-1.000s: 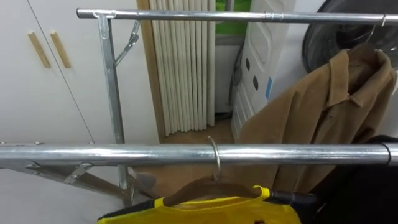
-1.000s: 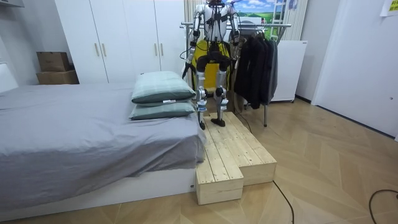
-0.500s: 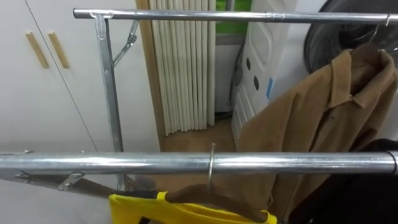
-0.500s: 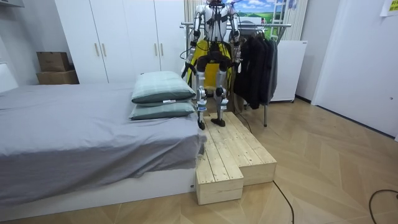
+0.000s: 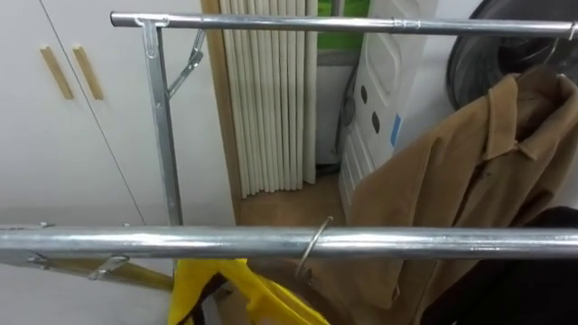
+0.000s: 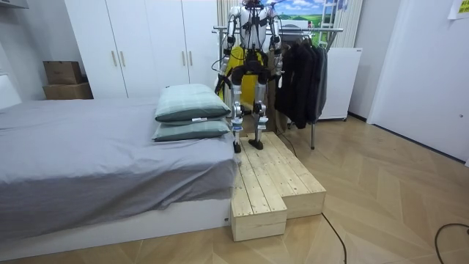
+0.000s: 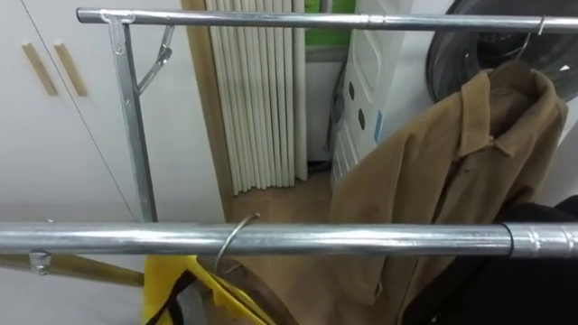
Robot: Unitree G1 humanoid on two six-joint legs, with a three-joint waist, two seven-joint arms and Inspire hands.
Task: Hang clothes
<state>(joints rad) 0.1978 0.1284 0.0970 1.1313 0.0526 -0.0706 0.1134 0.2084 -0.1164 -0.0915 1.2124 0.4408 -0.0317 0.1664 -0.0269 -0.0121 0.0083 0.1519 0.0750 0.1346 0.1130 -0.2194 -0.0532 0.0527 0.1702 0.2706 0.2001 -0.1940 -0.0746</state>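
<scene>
A yellow garment hangs on a wooden hanger. The hanger's metal hook sits tilted over the near silver rail of the clothes rack. The garment droops to the left below the rail and its lower part is cut off. In the room view I stand on a wooden platform facing the rack, with the yellow garment in front of me. My left hand and right hand are low at my sides, too small to read.
A brown coat hangs from the far rail at the right, with dark clothes below it on the near rail. A white wardrobe stands to the left and a curtain behind. The bed lies beside the platform.
The hanger has tipped from level to steeply slanted. The yellow garment has swung down and to the left, and the hook now leans on the rail.
</scene>
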